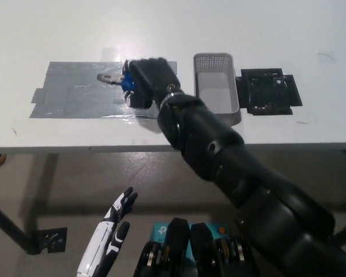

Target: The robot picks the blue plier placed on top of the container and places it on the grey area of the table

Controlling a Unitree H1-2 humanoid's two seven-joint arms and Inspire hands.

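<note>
Blue plier [116,78] gripped in the black right hand [149,81], blue handles mostly buried in the grasp, silvery metal jaws poking out past the hand toward the far left end of the tape. Held over the grey area [75,92] of the desk [57,29]; cannot tell whether touching the tape or just above it. Fingers of the right hand closed around the plier, forearm stretching back from the hand toward the lower right corner and crossing the desk's near edge. Container [215,86], a pale mesh tray, just to the right of that hand, behind the forearm, with nothing visible inside. Black square mat [269,90] beyond the container, further right again, touching or nearly touching the tray's side. White left hand [111,231] well below the desk edge at lower left, far from the working hand, holding nothing, fingers spread and pointing up toward the desk.
</note>
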